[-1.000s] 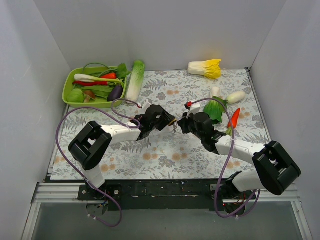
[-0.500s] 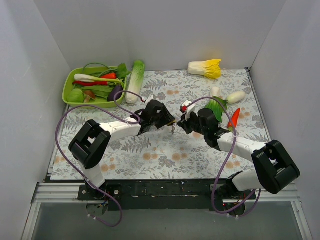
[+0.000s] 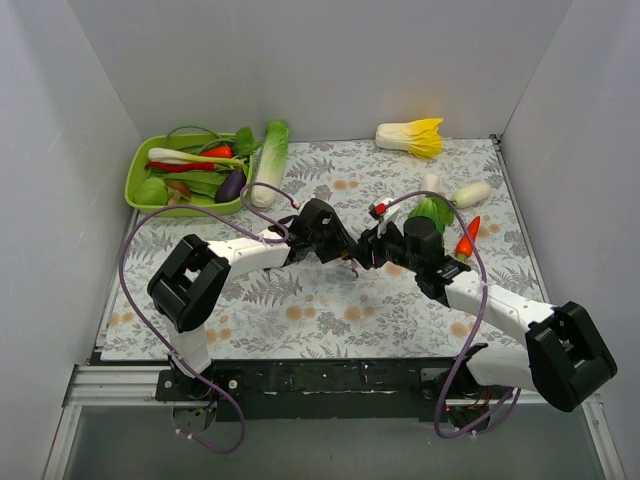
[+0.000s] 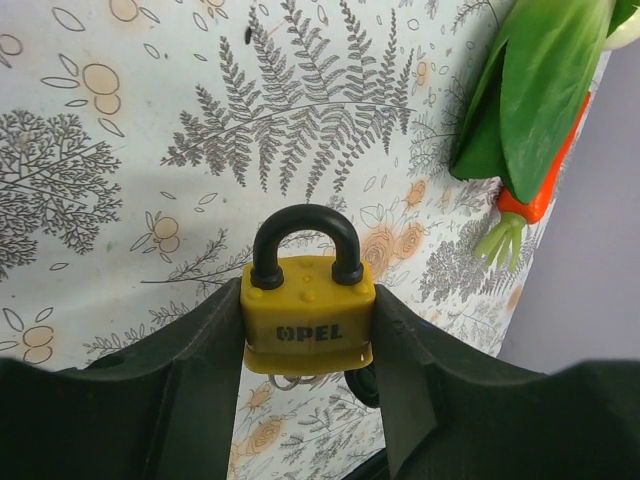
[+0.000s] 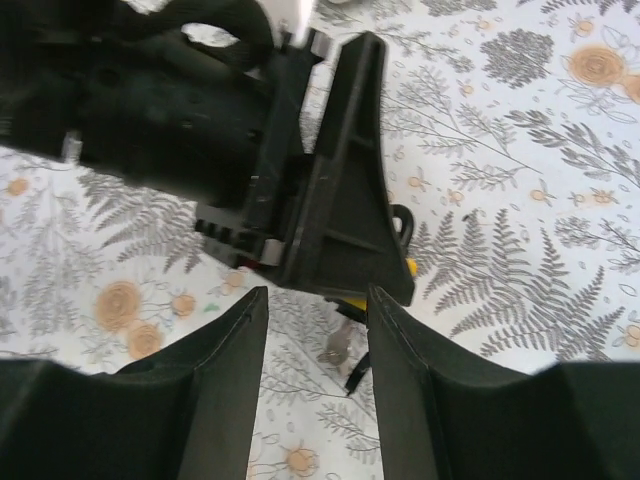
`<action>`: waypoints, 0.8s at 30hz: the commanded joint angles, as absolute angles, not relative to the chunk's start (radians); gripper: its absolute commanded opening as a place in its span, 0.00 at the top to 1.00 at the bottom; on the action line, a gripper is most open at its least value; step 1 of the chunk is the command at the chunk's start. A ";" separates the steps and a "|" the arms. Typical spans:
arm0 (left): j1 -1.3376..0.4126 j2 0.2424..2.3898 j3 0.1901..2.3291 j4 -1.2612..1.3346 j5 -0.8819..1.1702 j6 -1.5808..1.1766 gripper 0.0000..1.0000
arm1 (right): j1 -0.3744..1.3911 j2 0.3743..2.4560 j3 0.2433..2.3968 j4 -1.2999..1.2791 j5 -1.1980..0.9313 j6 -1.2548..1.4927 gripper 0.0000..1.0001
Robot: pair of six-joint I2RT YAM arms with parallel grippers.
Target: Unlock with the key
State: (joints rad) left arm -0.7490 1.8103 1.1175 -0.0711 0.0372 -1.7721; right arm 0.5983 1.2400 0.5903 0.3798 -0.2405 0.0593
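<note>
While left gripper clamps yellow padlock | arched black shackle | key perhaps beneath

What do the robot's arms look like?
The left arm and right arm are white tubes with chunky black joints. A purple cable loops along each. The left pincer and right pincer are black, each with two flat fingers.

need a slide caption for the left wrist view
Left gripper clamps a yellow padlock, black shackle closed, above the fern-print table cover.
</note>
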 commanded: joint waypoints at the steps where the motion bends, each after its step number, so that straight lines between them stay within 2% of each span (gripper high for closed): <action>1: -0.749 1.772 1.161 -0.074 0.029 -1.784 1.00 | 0.649 1.167 0.595 0.324 -0.215 0.158 0.48; 5: -0.749 1.756 1.161 -0.083 0.012 -1.779 1.00 | 0.669 1.152 0.609 0.275 -0.218 0.170 0.53; 24: -0.749 1.733 1.150 -0.087 -0.038 -1.790 1.00 | 0.684 1.350 0.686 0.281 -0.199 0.247 0.53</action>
State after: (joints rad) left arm -0.7490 1.8046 1.1183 -0.1059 -0.0227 -1.7782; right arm 0.6701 1.3273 0.6182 0.2344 -0.2119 0.2329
